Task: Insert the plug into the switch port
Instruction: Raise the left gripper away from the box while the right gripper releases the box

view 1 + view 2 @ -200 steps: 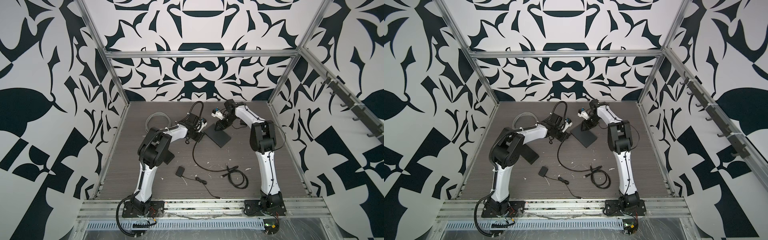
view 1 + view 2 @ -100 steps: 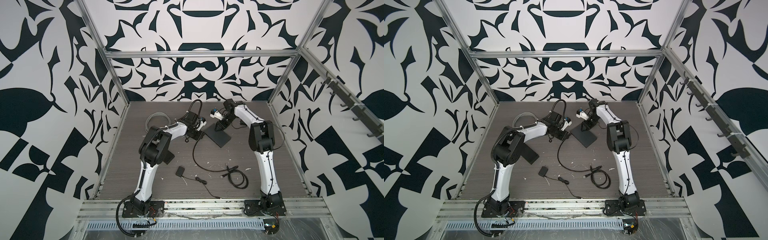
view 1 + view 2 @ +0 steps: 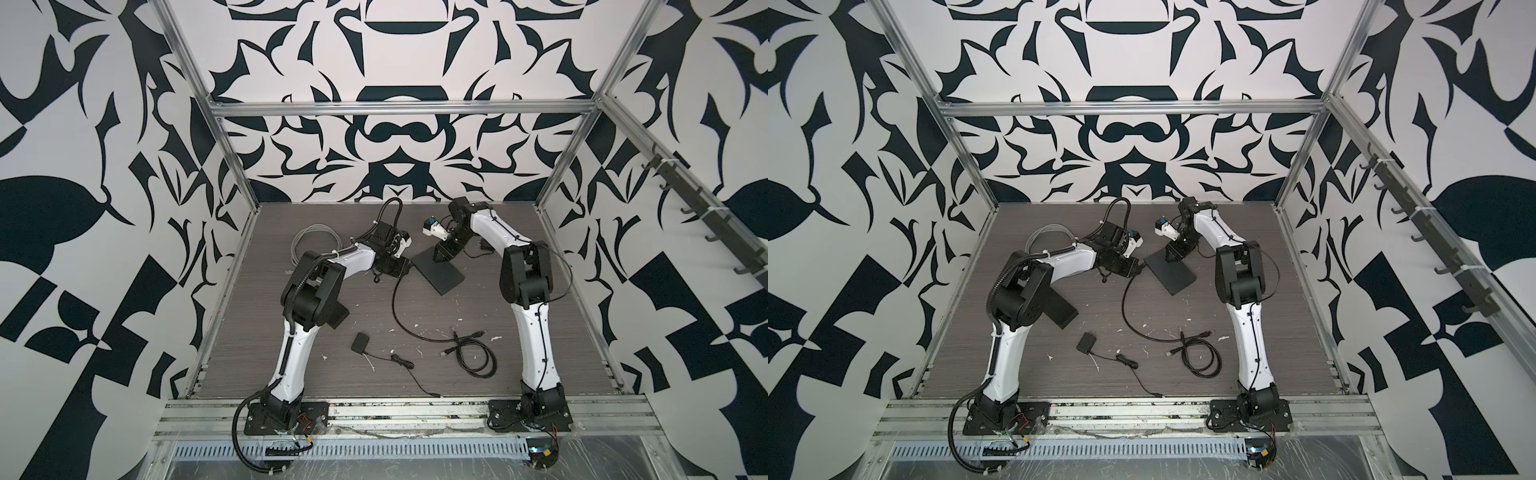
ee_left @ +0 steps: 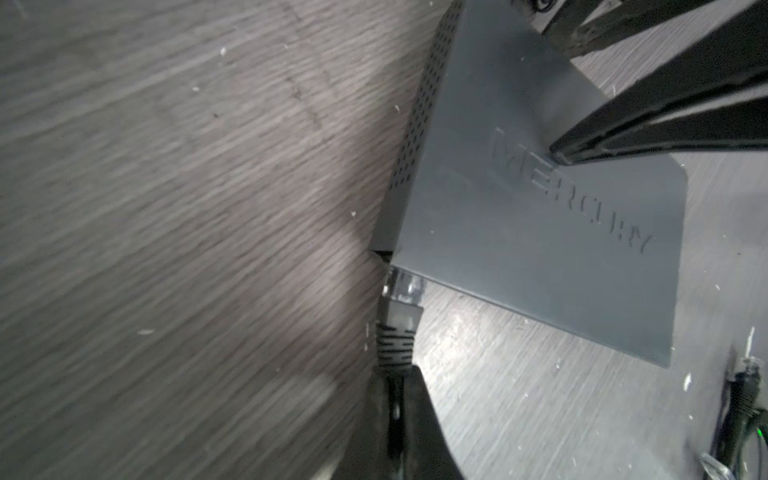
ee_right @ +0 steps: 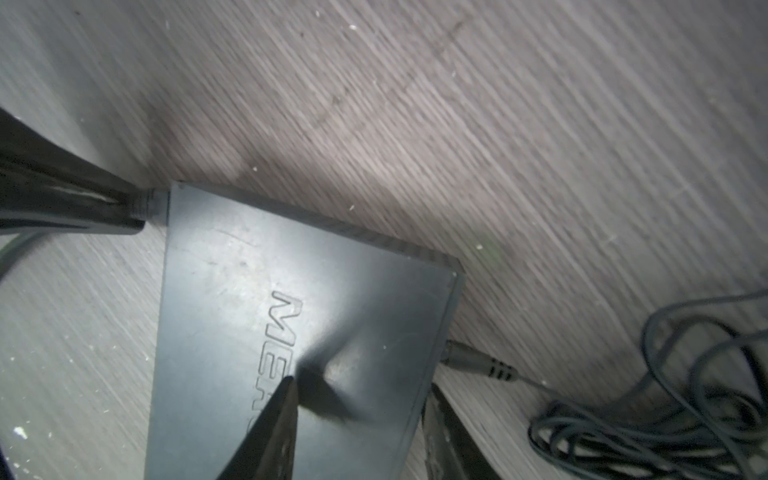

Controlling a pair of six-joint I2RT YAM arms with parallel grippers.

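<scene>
Clear-tipped plug (image 4: 402, 286), long axis pointing into switch (image 4: 519, 257) side | left gripper (image 4: 395, 386) clamped on plug | right gripper (image 5: 359, 384) apart, pressing switch

One switch (image 4: 519, 249), one plug (image 4: 401, 307).

Wood-grain table (image 3: 249, 353), black switch (image 3: 440, 274), coiled black cable (image 3: 473, 357), grey cable (image 3: 311, 241)

The changes are very small. In both top views the elbow of the left arm (image 3: 316, 286) has moved a little toward 3 o'clock, and the black hose loop (image 3: 390, 208) above its wrist has shifted slightly toward 11 o'clock. If the plug (image 4: 401, 299) went deeper into the switch (image 4: 540, 249), I cannot tell from these views.
</scene>
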